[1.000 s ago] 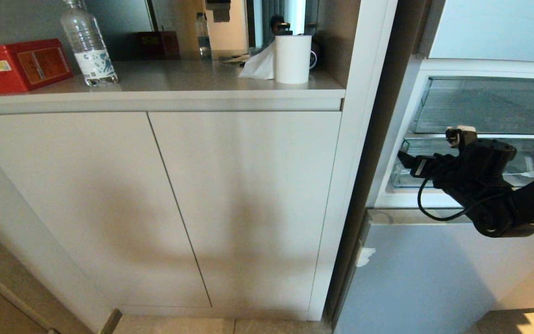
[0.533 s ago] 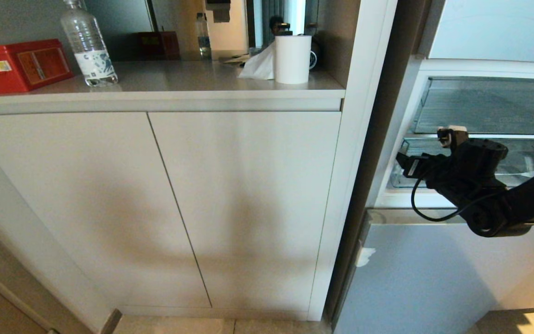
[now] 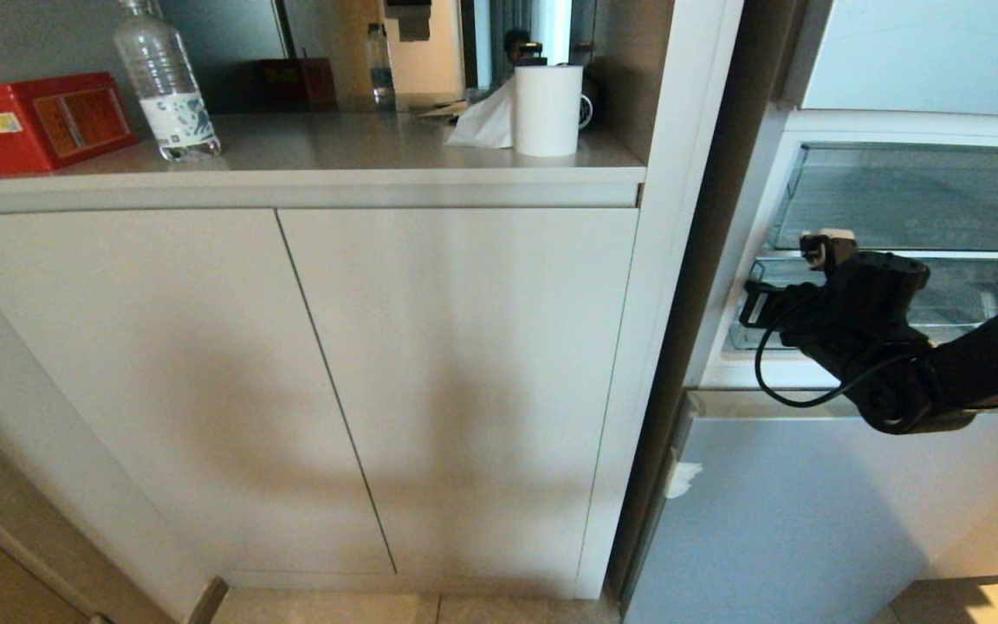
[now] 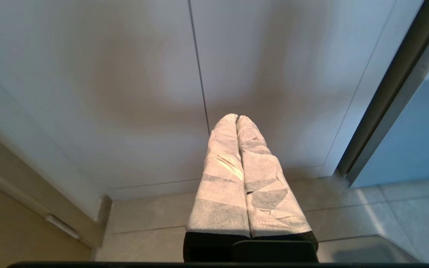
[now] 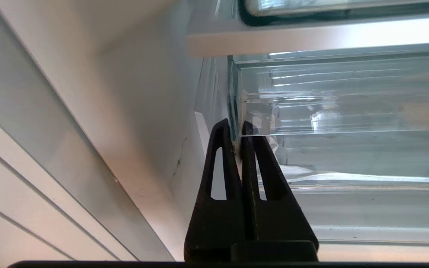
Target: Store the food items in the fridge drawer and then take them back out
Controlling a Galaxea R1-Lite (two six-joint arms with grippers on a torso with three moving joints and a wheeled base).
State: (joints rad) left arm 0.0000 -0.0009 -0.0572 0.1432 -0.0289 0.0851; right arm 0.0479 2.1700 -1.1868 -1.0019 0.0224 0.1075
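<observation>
The fridge [image 3: 793, 511] stands at the right with its middle compartment open. Inside it sits the clear fridge drawer [image 3: 975, 303] with a ribbed floor. My right gripper [image 3: 748, 303] reaches to the drawer's left front corner. In the right wrist view the right gripper [image 5: 237, 124] is shut on the fridge drawer [image 5: 341, 100], with one black finger outside the left wall and one inside. No food items are in view. My left gripper [image 4: 236, 117], wrapped in white tape, is shut and empty, held level towards the cabinet doors.
A white cabinet [image 3: 430, 364] fills the left and middle. Its counter holds a water bottle [image 3: 165, 82], a red box [image 3: 35, 121] and a paper roll [image 3: 547, 108]. A second clear bin [image 3: 915, 199] sits above the drawer. Pale floor tiles [image 4: 155, 223] lie below.
The right arm has shifted a little left towards the drawer's left corner. The cabinet and the fridge have not moved.
</observation>
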